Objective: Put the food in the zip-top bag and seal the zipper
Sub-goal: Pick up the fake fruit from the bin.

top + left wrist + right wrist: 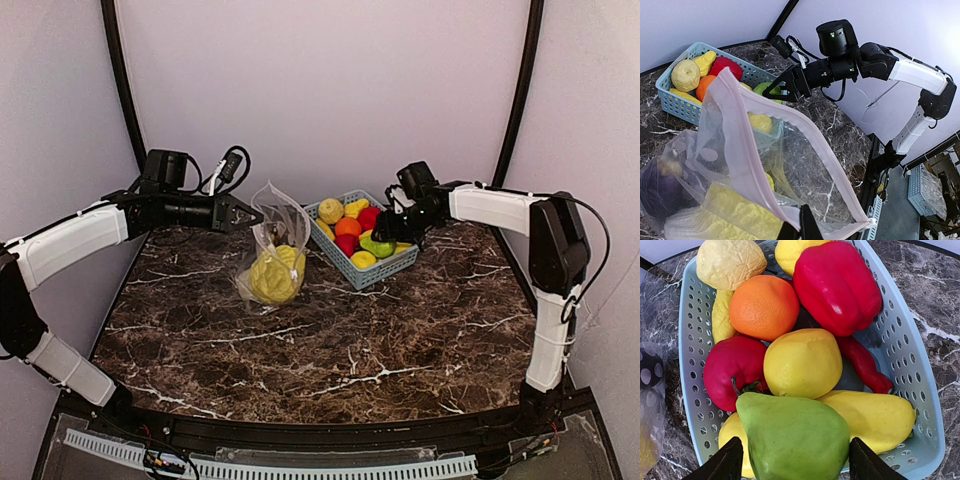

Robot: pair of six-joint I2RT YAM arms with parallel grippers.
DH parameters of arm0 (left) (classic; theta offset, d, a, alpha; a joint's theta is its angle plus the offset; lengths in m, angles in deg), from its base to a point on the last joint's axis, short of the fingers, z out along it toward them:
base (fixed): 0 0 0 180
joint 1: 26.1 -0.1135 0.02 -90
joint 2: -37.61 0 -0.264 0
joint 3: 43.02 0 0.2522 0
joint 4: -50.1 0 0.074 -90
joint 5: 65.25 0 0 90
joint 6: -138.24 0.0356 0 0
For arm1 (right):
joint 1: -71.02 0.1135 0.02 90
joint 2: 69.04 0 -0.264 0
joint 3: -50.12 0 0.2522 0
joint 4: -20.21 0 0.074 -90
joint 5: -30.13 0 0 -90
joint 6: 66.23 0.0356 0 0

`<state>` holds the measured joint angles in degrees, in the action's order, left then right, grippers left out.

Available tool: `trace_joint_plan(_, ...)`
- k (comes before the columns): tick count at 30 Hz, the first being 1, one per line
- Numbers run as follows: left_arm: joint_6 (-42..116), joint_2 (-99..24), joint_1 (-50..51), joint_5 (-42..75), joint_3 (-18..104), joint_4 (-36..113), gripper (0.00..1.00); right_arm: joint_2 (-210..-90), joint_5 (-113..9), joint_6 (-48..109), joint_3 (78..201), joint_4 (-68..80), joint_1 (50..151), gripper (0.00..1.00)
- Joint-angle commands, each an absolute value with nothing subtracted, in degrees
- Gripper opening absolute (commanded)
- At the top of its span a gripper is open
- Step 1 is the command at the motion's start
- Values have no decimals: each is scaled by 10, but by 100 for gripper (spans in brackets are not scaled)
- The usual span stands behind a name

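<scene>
Zip-top bag (272,250): upright on the marble table (330,350), just left of the blue basket (390,268), mouth hoisted by the left gripper (255,214), clamped tight on the pink zipper (742,150). Inside already: yellow cabbage (275,275) and purple eggplant (660,190). Hold the pinch high, with the mouth wide and turned toward the basket.

Farther back, over the basket: right gripper (794,452) spread wide astride the green pear (795,437), gripping nothing yet. Close on the pear's broad middle. Lift straight up, clear of the yellow lemon (802,362) and red apple (732,370) pressed against it. Carry across and release well inside the mouth, without knocking the strip from the left pinch.

Hard to make out: fingertip contact with the pear, cut off at the right wrist view's lower edge; the number of pieces under the basket's top layer; the zipper's far end, lost among folds of clear plastic.
</scene>
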<state>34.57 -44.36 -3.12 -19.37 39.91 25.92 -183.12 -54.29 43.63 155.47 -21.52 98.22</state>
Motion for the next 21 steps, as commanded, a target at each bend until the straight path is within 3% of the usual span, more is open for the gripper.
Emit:
trace_joint_plan(1, 352, -441, -32, -200, 407, 246, 1, -1846, -542, 447, 1573, -212, 979, 70)
trace_joint_plan(9, 348, -439, -32, -203, 407, 247, 1, -1863, -546, 464, 1584, -229, 979, 70)
trace_joint_plan(21, 350, -438, -32, -202, 407, 247, 1, -1852, -559, 469, 1574, -230, 979, 57)
